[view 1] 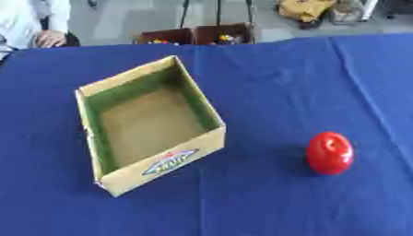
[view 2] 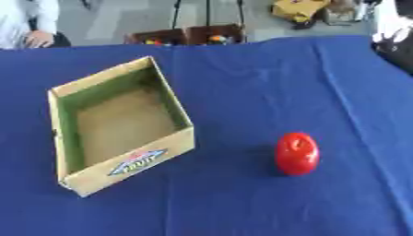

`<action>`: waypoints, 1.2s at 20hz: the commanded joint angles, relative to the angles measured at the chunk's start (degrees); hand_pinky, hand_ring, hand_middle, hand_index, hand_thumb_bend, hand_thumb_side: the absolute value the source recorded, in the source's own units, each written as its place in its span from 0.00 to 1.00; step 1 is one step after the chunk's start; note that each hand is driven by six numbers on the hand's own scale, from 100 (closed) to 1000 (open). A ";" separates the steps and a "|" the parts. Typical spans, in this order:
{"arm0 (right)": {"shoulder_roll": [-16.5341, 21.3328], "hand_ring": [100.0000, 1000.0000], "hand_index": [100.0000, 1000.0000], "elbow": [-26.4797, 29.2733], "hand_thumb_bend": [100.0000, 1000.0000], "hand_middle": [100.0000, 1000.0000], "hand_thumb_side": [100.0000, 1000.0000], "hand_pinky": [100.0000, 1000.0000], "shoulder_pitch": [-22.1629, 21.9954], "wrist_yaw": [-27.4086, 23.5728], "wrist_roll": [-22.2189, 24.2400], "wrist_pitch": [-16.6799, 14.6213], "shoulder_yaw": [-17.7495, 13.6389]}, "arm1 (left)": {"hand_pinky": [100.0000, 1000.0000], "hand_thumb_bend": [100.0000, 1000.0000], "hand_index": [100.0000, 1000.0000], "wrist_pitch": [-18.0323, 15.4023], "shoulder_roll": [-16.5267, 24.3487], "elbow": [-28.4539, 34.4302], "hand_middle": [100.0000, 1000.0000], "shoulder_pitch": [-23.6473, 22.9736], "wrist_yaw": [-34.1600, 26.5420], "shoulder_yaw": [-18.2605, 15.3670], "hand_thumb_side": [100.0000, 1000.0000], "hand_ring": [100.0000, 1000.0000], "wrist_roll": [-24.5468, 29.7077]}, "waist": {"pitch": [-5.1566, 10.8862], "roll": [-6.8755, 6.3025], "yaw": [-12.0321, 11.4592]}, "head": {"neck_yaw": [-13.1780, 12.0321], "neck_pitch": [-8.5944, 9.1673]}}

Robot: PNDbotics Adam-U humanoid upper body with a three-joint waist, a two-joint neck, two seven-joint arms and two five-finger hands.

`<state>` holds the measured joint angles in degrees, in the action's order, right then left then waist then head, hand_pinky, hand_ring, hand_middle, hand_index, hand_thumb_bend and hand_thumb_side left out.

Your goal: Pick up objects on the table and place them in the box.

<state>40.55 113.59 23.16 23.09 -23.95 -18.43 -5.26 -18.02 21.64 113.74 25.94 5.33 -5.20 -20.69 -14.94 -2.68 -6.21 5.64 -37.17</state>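
Open tan cardboard box [view 1: 206,145] with green-lined walls sits left, inside looks empty. Glossy red rounded object [view 1: 329,153], perhaps apple, on blue tablecloth [view 1: 266,78], right of box, apart. Neither hand visible; fingers cannot tell. Nothing placed yet.

An open cardboard box [view 1: 150,124] sits skewed at left, nothing inside; a glossy red apple [view 1: 329,153] stands apart, near right.

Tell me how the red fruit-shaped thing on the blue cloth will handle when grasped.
The red object looks glossy, so it may slip between fingers. Its rounded body suggests it could roll or topple if nudged. It seems to hold its shape, probably rigid; its weight cannot be judged.
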 commanded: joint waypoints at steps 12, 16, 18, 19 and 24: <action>9.65 0.74 0.84 1.00 0.31 0.76 0.83 0.76 5.50 5.61 9.03 15.05 3.24 | 0.61 0.00 0.89 0.11 1.33 0.85 0.81 0.67 -0.20 -0.19 0.96 0.83 0.05 | 0.92 0.83 0.37 | 0.21 0.09; 13.64 0.78 0.85 1.00 0.40 0.79 0.95 0.78 8.82 8.67 20.17 20.81 7.06 | 0.61 0.00 0.89 0.21 1.38 0.85 0.81 0.67 -0.34 0.02 0.96 0.83 0.30 | 1.21 1.00 0.34 | 0.43 0.04; 15.16 0.80 0.87 1.00 0.41 0.81 0.98 0.78 9.99 10.28 25.89 22.13 8.67 | 0.61 0.00 0.89 0.23 1.46 0.85 0.81 0.63 -0.39 0.10 0.96 0.83 0.44 | 1.33 1.02 0.26 | 0.54 0.04; 15.79 0.81 0.87 1.00 0.42 0.81 0.98 0.78 10.45 11.02 28.77 22.52 9.40 | 0.61 0.00 0.89 0.24 1.48 0.85 0.81 0.62 -0.43 0.12 0.96 0.83 0.48 | 1.37 1.02 0.22 | 0.61 0.05; 17.93 0.81 0.91 1.00 0.46 0.84 0.95 0.78 11.91 12.51 42.58 23.02 12.47 | 0.61 0.00 0.89 0.29 1.54 0.85 0.81 0.62 -0.62 0.25 0.96 0.83 0.69 | 1.49 1.09 0.16 | 0.87 0.16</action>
<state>56.02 113.62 34.11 34.80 15.55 4.47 7.11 -17.70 21.68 113.74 25.94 4.96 -4.82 -20.28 -14.88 -2.67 -5.99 6.30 -37.19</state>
